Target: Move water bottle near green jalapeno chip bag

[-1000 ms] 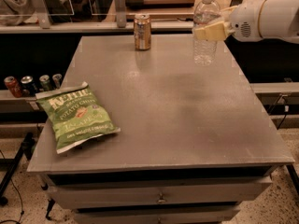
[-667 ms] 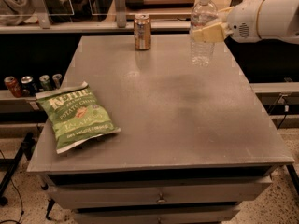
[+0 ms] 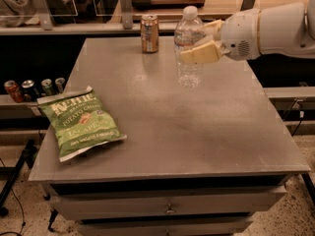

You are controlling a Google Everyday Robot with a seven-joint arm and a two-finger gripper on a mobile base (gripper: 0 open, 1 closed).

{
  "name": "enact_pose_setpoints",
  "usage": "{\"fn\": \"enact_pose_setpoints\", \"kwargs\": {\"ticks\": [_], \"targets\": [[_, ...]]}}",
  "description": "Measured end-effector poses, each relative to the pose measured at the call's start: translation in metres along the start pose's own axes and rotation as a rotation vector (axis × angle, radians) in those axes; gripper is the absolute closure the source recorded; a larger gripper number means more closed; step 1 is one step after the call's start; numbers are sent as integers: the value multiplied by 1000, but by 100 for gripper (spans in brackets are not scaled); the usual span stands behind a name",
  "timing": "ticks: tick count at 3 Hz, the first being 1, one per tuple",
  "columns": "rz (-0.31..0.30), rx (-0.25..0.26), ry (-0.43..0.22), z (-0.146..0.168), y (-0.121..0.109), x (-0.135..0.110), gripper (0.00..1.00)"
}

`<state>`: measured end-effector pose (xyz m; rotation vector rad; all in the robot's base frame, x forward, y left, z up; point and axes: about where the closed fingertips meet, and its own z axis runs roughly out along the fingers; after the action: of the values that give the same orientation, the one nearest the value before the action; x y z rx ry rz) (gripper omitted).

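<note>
So your gripper is over the far right part of the table, coming in from the right, and its two pale fingers are pinching the water bottle around the upper body, one each side. The bottle's upright with the white cap on top. As for its base, honestly you can't tell whether it's resting on the tabletop or held off it.

The one thing your next move hangs on is that the green jalapeno chip bag sits diagonally across from you, at the near left edge, well apart from the bottle. So I'd guess you're looking at a long carry left and toward the camera. The bag lies flat, with its long axis running roughly far to near and skewed a bit. There's only one arm, so no choosing.

The gold drink can stands just left of the bottle at the far edge, so watch it when swinging out.

For writing, the bag reads "Kettle", "POTATO CHIPS" and "JALAPEÑO". The bottle's label band and the can aren't readable.
</note>
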<state>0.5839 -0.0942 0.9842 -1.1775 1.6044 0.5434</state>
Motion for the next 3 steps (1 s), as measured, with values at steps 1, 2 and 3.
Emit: {"fn": "enact_pose_setpoints", "kwargs": {"ticks": [1,2,3], "targets": [[-25,-194,-32,26,63,-12,100],[-27,-209,-30,27,67,-12,100],[-33,-220,-46,24,67,-22,100]]}}
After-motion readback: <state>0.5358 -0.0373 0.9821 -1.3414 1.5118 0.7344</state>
